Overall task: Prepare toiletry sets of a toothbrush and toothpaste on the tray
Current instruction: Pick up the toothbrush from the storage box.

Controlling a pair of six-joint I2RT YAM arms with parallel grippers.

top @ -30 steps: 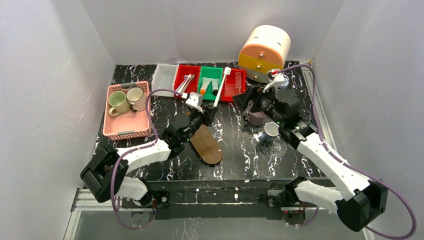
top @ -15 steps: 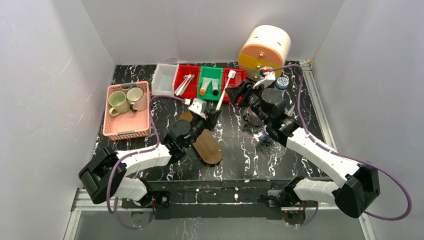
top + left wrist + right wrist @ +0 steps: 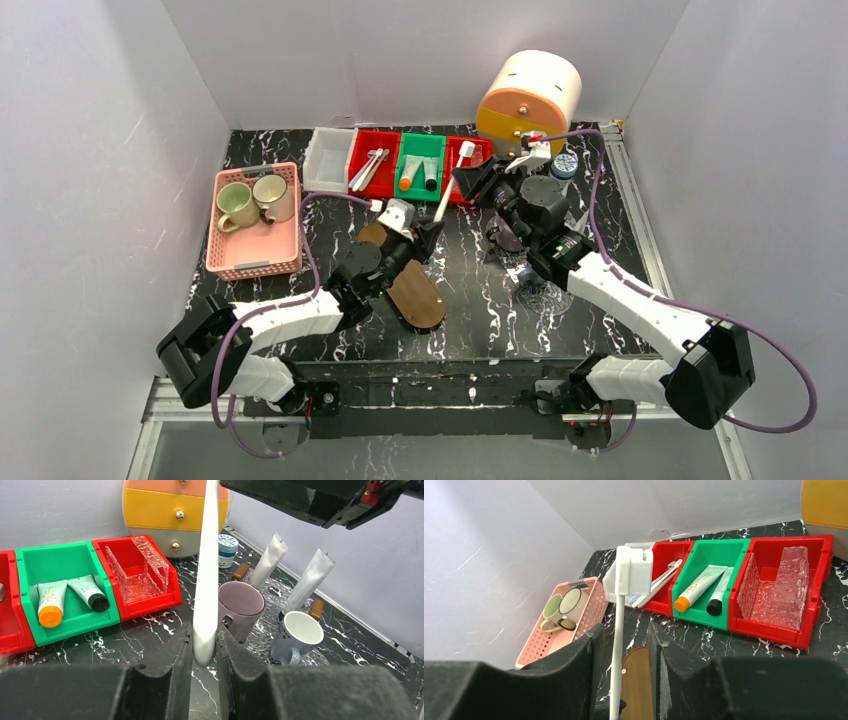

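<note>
Left tool (image 3: 204,641) clamps toothbrush (image 3: 209,555) handle, head pointing up, right tool (image 3: 624,632) parted around shaft

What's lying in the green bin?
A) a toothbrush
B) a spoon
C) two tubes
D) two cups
C: the green bin holds an orange-capped tube and a dark-capped tube, lying side by side.
</note>
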